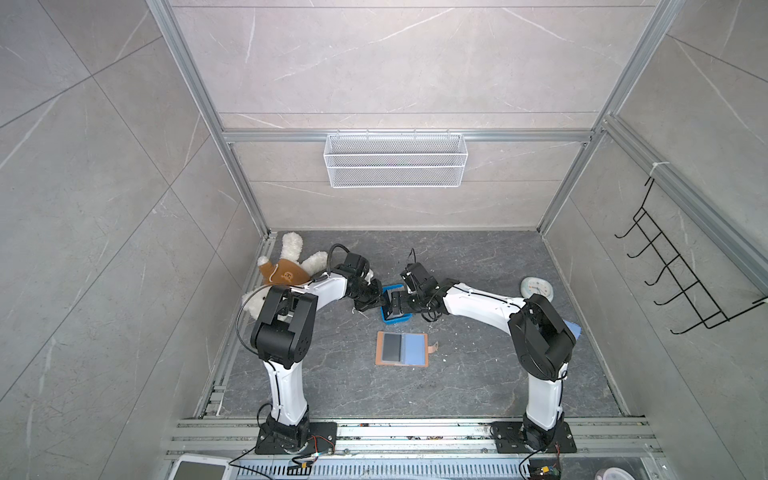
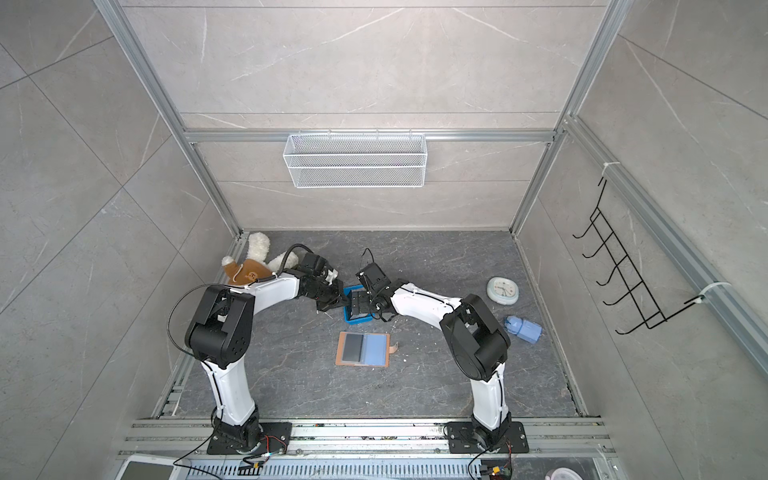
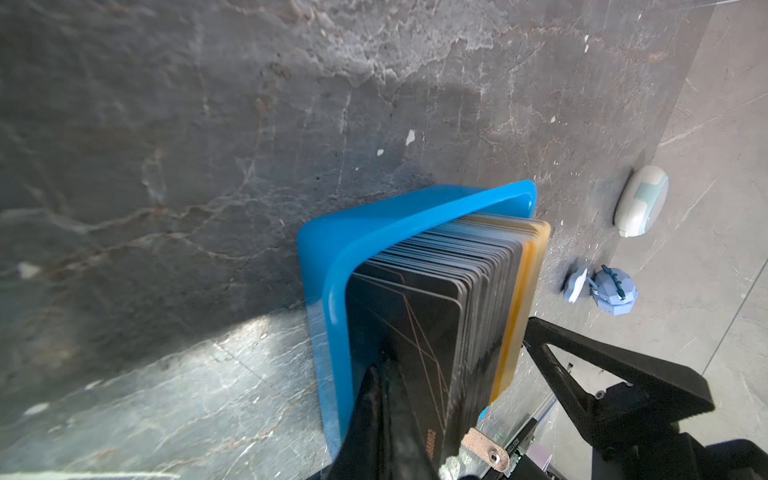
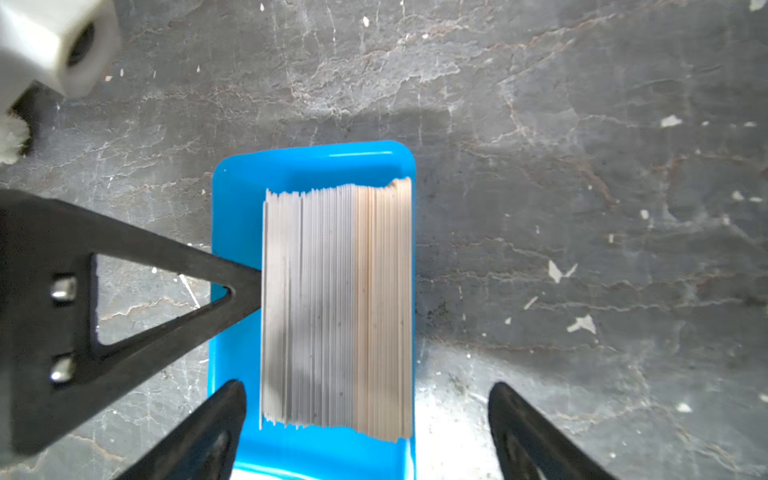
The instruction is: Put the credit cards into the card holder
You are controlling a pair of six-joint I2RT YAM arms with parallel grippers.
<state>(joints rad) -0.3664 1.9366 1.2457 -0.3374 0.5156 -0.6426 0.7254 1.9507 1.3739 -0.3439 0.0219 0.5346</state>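
The credit cards [image 4: 336, 307] stand on edge as a thick stack in a small blue tray [image 4: 311, 158], grey ones beside tan ones. My left gripper [image 3: 384, 370] is shut, with its tip against the black end card [image 3: 415, 316] of the stack. My right gripper [image 4: 370, 411] hangs open over the tray, one finger on each side of the stack. In both top views the two grippers [image 1: 376, 305] [image 1: 392, 309] meet at the tray. The card holder [image 1: 402, 348] lies open on the floor nearer the arm bases. A dark card [image 1: 392, 347] sits in its left sleeve.
A plush toy [image 1: 286, 266] lies at the back left, behind the left arm. A pale round clock [image 1: 537, 287] and a small blue object [image 2: 523, 328] lie on the right. A wire basket [image 1: 395, 160] and a black hook rack [image 1: 681, 266] hang on the walls.
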